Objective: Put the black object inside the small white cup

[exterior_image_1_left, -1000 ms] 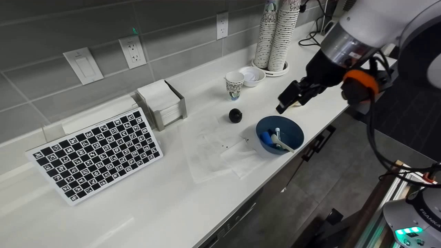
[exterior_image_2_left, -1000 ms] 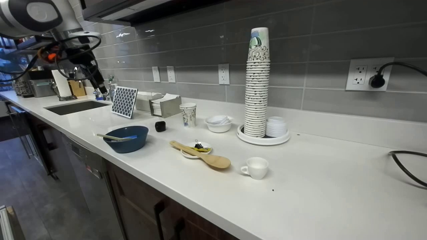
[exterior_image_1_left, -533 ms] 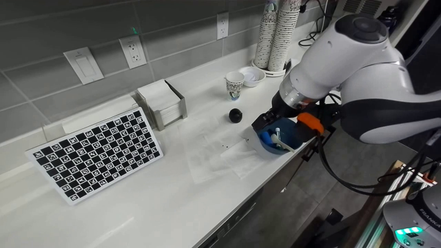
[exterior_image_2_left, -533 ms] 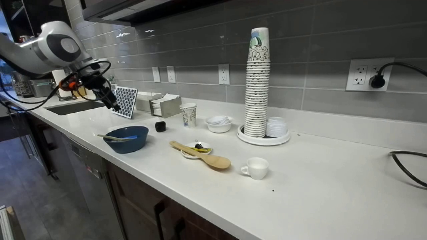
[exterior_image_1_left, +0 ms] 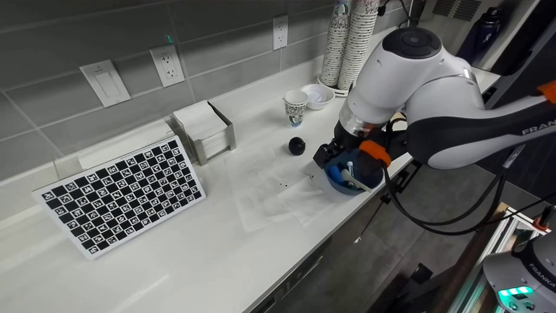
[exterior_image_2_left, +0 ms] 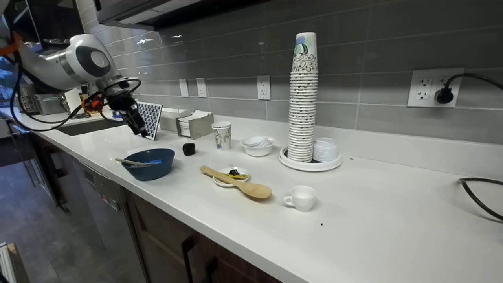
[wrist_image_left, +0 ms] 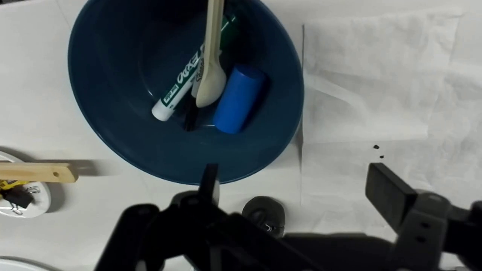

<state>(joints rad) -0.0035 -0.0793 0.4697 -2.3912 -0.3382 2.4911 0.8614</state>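
The black object [exterior_image_1_left: 297, 146] is a small round black lump on the white counter, beside the blue bowl; it shows in both exterior views [exterior_image_2_left: 189, 149]. In the wrist view, the black object [wrist_image_left: 264, 210] lies below and between the fingers, nearer the left one, which partly covers it. My gripper [wrist_image_left: 292, 178] is open and empty. It hangs above the counter by the bowl's rim in both exterior views [exterior_image_1_left: 322, 157] [exterior_image_2_left: 139, 133]. The small white cup [exterior_image_2_left: 301, 198] stands upright with its handle toward the wooden spoon; the arm hides it in an exterior view.
The blue bowl [exterior_image_1_left: 380, 181] holds a marker, a spoon and a blue cylinder. A wooden spoon [exterior_image_2_left: 255, 190] rests across a small white dish [exterior_image_2_left: 217, 182] with clips. A paper cup [exterior_image_2_left: 222, 135], white bowl [exterior_image_2_left: 257, 151], cup stack [exterior_image_2_left: 302, 114] and napkin holder [exterior_image_2_left: 201, 126] stand toward the wall.
The arm has swung in over the blue bowl and lowered. The gripper has come down closer to the black object. The objects on the counter have not moved.
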